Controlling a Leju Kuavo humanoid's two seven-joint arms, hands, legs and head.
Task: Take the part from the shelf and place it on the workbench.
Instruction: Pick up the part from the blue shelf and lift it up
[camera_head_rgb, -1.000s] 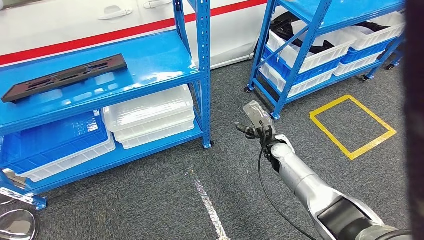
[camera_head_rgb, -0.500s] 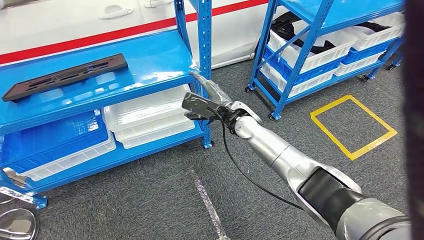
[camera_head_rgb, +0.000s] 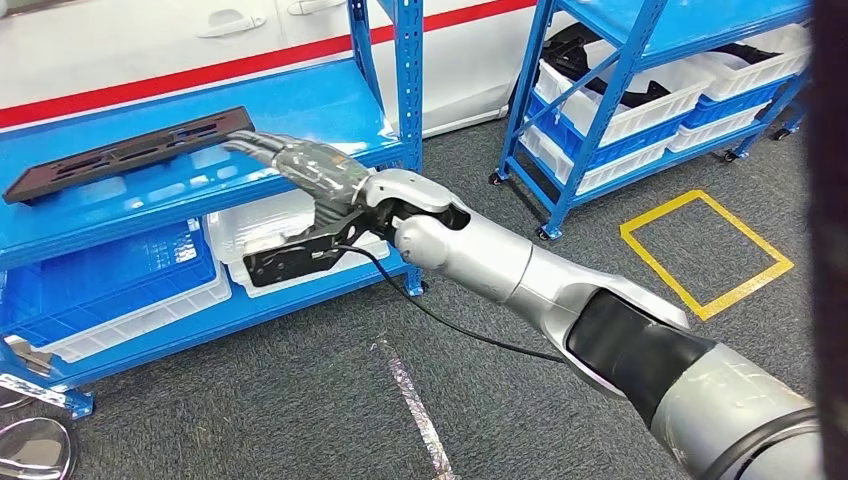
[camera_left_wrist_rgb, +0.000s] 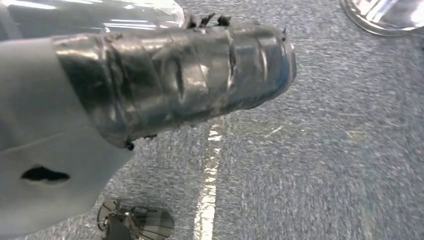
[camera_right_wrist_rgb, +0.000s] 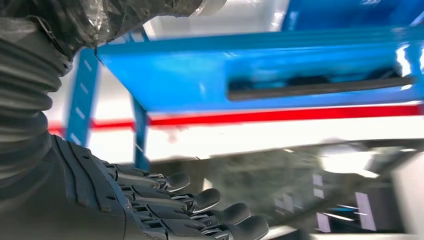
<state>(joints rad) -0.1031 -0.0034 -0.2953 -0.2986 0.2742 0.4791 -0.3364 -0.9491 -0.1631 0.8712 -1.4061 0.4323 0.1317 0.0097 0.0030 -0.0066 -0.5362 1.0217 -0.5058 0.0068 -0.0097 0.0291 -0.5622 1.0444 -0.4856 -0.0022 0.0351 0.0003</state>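
Beside the blue shelf (camera_head_rgb: 300, 120), I see my right hand (camera_head_rgb: 300, 235) empty, fingers apart, near the long black part (camera_head_rgb: 130, 153); left hand's state unclear.

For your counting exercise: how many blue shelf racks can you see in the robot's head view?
3: the near rack on the left holding the black part, the far rack at upper right with white bins, and part of a third at the right edge. Others may lie outside view.

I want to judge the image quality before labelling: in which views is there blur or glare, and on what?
Head view: sharp; white glare patches on the glossy blue metal shelf beside the long black perforated plastic part, and a dark band along the right edge. Right wrist view: shelf and part smeared by motion blur, the right hand sharper. Left wrist view: grey carpet streaked with blur, highlights on the left hand's wrapped cover.
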